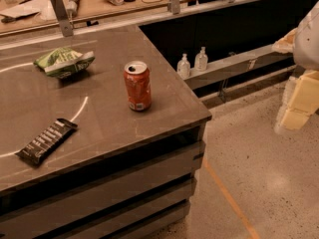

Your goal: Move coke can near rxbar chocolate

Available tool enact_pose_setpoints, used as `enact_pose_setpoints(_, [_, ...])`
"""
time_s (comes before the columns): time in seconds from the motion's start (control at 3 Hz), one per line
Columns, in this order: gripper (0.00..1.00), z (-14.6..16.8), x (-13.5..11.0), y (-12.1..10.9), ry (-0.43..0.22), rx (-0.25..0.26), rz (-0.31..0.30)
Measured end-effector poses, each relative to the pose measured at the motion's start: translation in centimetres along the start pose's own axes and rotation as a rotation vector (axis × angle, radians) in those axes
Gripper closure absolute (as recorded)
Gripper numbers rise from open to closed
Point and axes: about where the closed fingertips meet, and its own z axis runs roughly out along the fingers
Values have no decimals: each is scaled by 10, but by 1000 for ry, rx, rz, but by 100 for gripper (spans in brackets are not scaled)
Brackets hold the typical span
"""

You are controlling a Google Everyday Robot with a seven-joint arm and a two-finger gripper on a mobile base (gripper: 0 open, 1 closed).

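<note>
Rxbar chocolate (46, 141), lettering unreadable; coke can (137, 86) upright; tool (297, 106) far right.

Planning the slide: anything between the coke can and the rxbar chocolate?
Nothing visible: bare counter between coke can and rxbar chocolate. Green bag lies behind that line. Claw is off the counter, far right.

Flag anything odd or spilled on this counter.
Nothing spilled or damaged. The coke can stands upright, top open; the rxbar chocolate lies flat near the front edge; the green snack bag is crumpled. The gripper is at the right, off the counter.
</note>
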Motion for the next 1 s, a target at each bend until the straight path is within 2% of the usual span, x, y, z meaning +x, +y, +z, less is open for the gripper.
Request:
enact_pose_setpoints(0.33, [0,0,0,0,0,0,0])
enact_pose_setpoints(0.67, [0,2,-9,-6,-30,6,-7])
enact_pose_setpoints(1.0, [0,14,-42,-19,-103,-4,-53])
